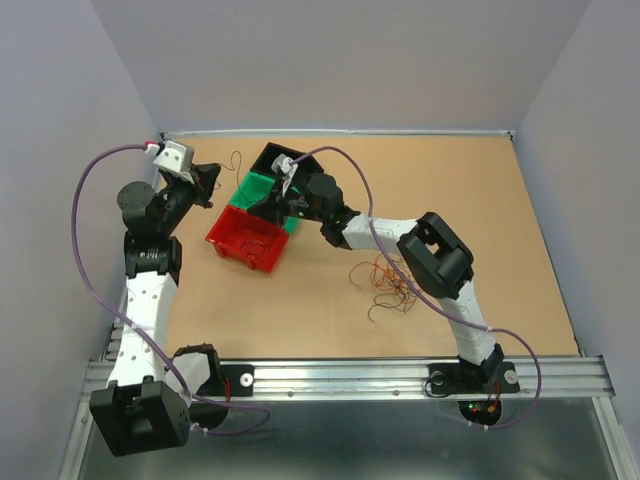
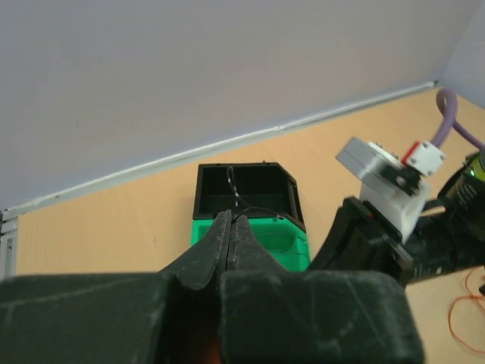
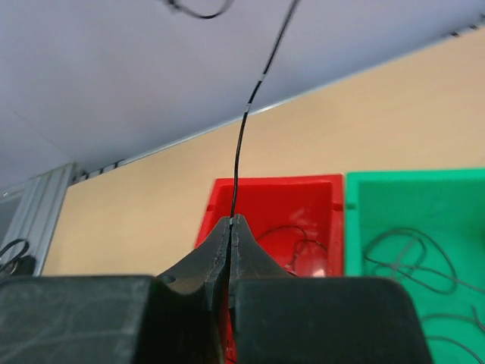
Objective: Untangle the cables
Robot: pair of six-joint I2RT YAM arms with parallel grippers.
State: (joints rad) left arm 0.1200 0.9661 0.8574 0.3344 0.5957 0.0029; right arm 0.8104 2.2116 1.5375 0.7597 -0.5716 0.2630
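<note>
Cables (image 1: pixel 386 278) are lying bunched nearest the right arm (image 1: pixel 440 265), while the right gripper (image 3: pixel 229 220) and left gripper (image 2: pixel 231 217) are each pinching one black wire (image 3: pixel 239 152).

White arm links (image 1: pixel 140 310) with black joints (image 1: pixel 435 255), looping lilac cables (image 2: pixel 447 106), silver wrist cameras (image 1: pixel 172 157)

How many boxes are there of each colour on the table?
red box: 1
green box: 1
black box: 1
Total: 3 boxes
</note>
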